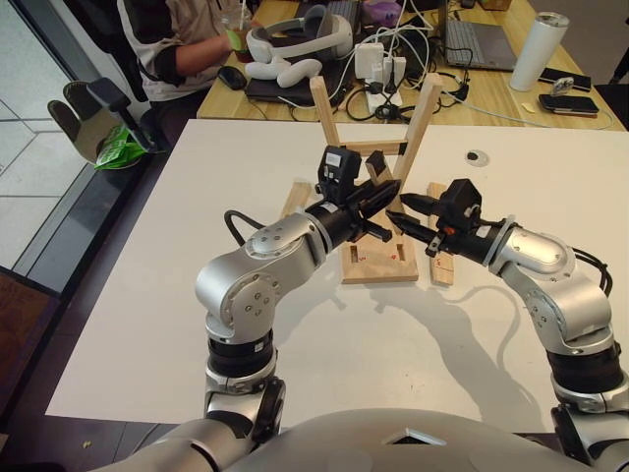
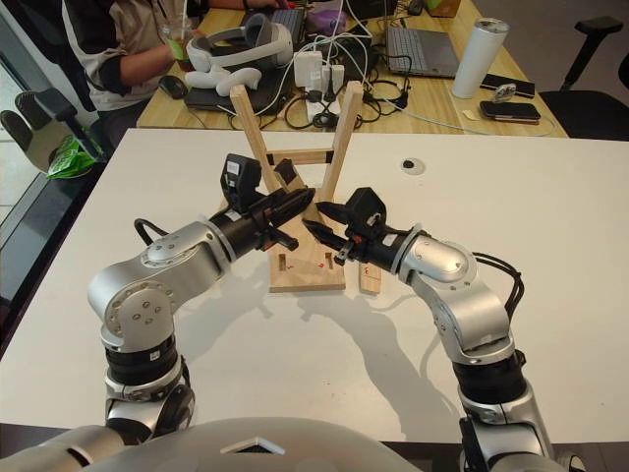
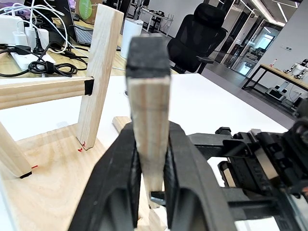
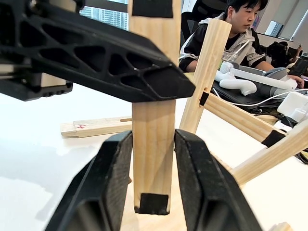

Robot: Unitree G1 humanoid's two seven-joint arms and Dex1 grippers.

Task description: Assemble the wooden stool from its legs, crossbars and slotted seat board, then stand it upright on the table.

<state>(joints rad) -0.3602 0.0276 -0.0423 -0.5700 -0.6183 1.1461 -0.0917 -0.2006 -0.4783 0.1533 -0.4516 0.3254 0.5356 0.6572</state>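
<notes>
The slotted seat board [image 1: 378, 267] lies flat mid-table. Two legs [image 1: 324, 110] [image 1: 425, 110] stand up from its far side, leaning apart and joined by a crossbar [image 1: 375, 147]. Above the board's near half, a short wooden crossbar with black-taped ends [image 3: 149, 115] is held upright. My left gripper [image 1: 381, 204] is shut on it from the left. My right gripper [image 1: 405, 214] clamps its lower part [image 4: 153, 144] from the right. Both sets of fingertips meet over the board. One loose wooden piece [image 1: 295, 199] lies left of the board, another [image 1: 440, 267] along its right edge.
The white table [image 1: 511, 324] has free room in front and to both sides, and a small cable hole [image 1: 478, 156] at the far right. Behind it stands a cluttered desk with a headset [image 1: 295, 44], power strip, laptop and white tumbler [image 1: 539, 49]; a person sits there.
</notes>
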